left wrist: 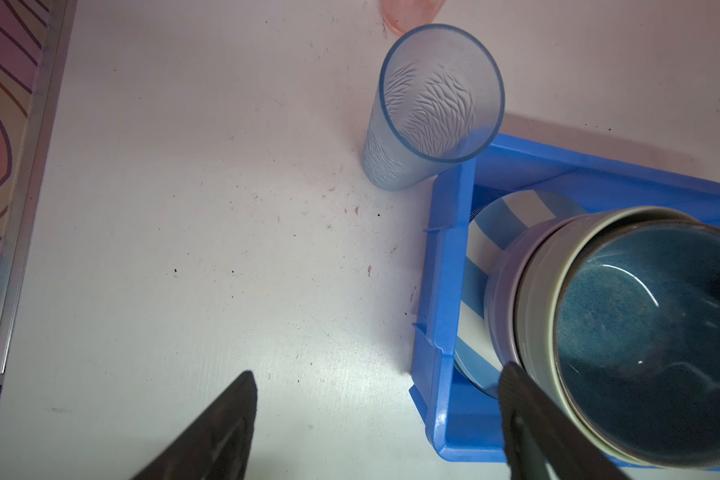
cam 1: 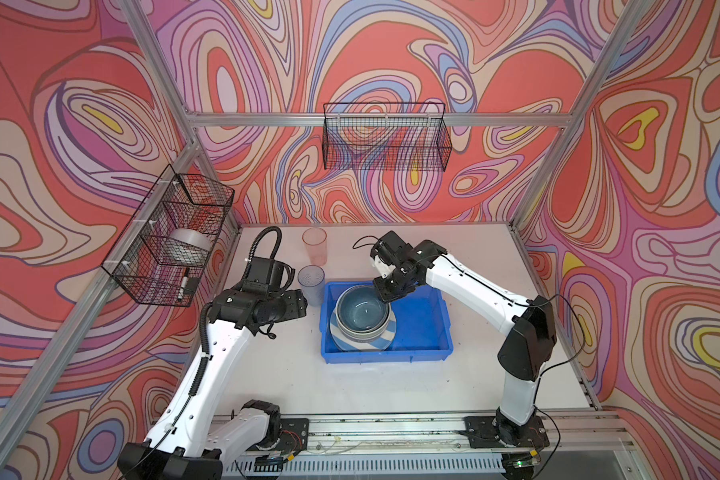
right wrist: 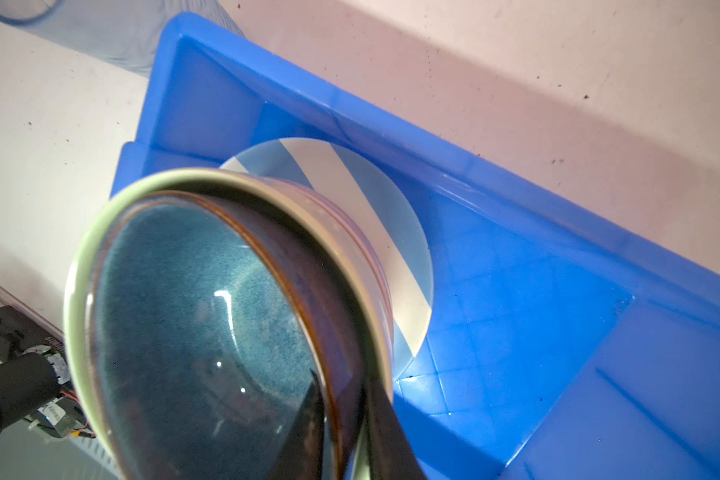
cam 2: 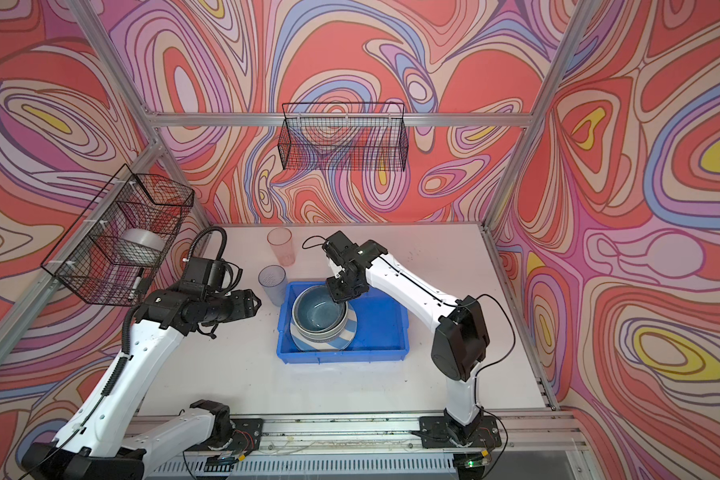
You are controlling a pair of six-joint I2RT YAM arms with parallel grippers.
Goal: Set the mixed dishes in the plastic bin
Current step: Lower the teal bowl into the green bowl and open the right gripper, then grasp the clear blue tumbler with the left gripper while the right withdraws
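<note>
The right gripper (right wrist: pixel 344 419) straddles the dark bowl's (right wrist: pixel 192 332) wall at the lower middle of the right wrist view, one finger inside the bowl and the other outside it. Whether they press the wall cannot be told. In both top views this gripper (cam 1: pixel 385 291) (cam 2: pixel 339 293) meets the bowl's (cam 1: pixel 360 309) (cam 2: pixel 319 309) upper-right rim.

The dark bowl sits nested in the green bowl (right wrist: pixel 75 291) (cam 1: pixel 362 332), which sits in a purple bowl on a striped plate (right wrist: pixel 391 232) (cam 1: pixel 350 347). The stack fills the left half of the bin (cam 1: pixel 420 328) (cam 2: pixel 391 328); the bin's right half is bare blue floor (right wrist: pixel 558 332).

The left gripper (left wrist: pixel 379 370) has its jaws spread wide with nothing between them. One finger (left wrist: pixel 225 428) is over the table (left wrist: pixel 184 249), and the other (left wrist: pixel 537 424) overlaps the bin's (left wrist: pixel 437 291) near corner and the green bowl's (left wrist: pixel 541 332) edge. In the top views it (cam 1: pixel 294 301) (cam 2: pixel 246 305) hangs just left of the bin, clear of the stack.

A blue tumbler (cam 1: pixel 311 284) (cam 2: pixel 273 284) (left wrist: pixel 429 112) stands upright on the table, just beside the bin's upper-left corner and just above the left gripper. A pink tumbler (cam 1: pixel 314 245) (cam 2: pixel 280 245) stands upright above it, apart from it, near the table's far edge.

Two wire baskets hang on the walls: one (cam 1: pixel 163 249) at left holds a white roll (cam 1: pixel 188 245), and the other (cam 1: pixel 385 137) is at upper centre.
</note>
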